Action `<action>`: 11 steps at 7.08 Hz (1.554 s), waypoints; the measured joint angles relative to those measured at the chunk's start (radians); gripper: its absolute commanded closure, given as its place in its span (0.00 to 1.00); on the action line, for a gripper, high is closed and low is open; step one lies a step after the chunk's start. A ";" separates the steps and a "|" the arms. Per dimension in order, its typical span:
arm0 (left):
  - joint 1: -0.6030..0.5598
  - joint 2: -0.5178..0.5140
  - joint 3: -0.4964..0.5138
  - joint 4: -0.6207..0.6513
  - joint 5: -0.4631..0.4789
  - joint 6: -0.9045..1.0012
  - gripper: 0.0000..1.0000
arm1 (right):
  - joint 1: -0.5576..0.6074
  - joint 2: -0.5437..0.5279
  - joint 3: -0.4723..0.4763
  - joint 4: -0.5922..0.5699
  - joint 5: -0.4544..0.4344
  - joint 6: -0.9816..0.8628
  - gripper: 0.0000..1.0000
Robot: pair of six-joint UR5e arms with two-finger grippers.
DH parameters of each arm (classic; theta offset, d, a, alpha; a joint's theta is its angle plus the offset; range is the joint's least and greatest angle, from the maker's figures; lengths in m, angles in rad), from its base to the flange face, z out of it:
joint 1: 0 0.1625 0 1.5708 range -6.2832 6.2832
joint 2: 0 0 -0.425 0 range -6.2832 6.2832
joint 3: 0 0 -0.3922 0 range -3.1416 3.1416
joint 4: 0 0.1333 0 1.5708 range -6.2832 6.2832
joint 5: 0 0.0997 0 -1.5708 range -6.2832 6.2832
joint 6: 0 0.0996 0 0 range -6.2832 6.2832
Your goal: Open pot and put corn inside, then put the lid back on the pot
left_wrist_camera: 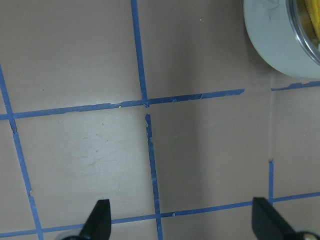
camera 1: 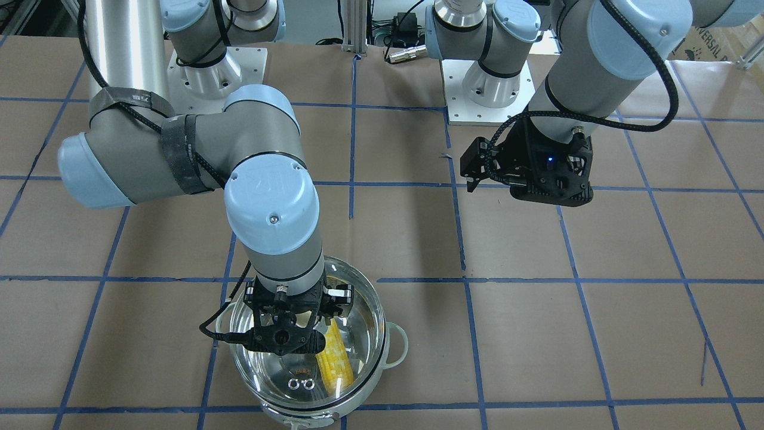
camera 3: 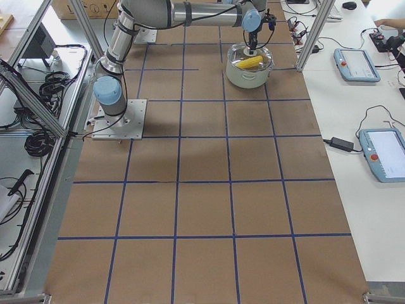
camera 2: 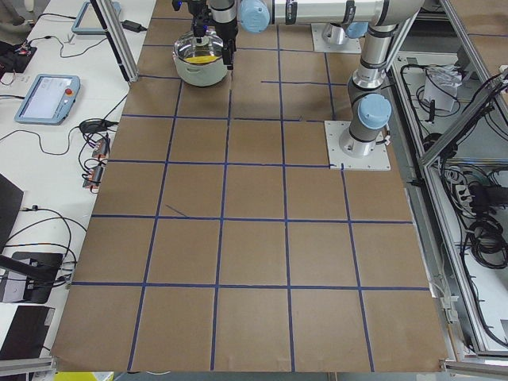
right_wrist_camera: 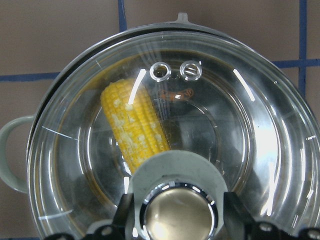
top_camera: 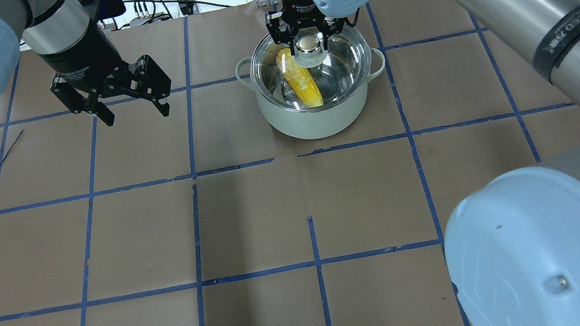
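Note:
The pale grey-green pot stands at the far middle of the table. The yellow corn lies inside it and shows through the clear glass lid. The lid covers the pot's mouth. My right gripper points straight down, with its fingers opening on either side of the lid's knob. In the right wrist view the corn lies under the glass, near the two vent rings. My left gripper is open and empty, held above the table to the pot's left.
Brown paper with a blue tape grid covers the table. The pot's edge shows in the top right corner of the left wrist view. The arm bases stand at the robot's side. Tablets and cables lie on a side table.

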 measured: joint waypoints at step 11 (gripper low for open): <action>0.000 0.000 0.000 0.000 -0.001 0.000 0.00 | -0.179 -0.168 -0.072 0.405 -0.054 -0.259 0.01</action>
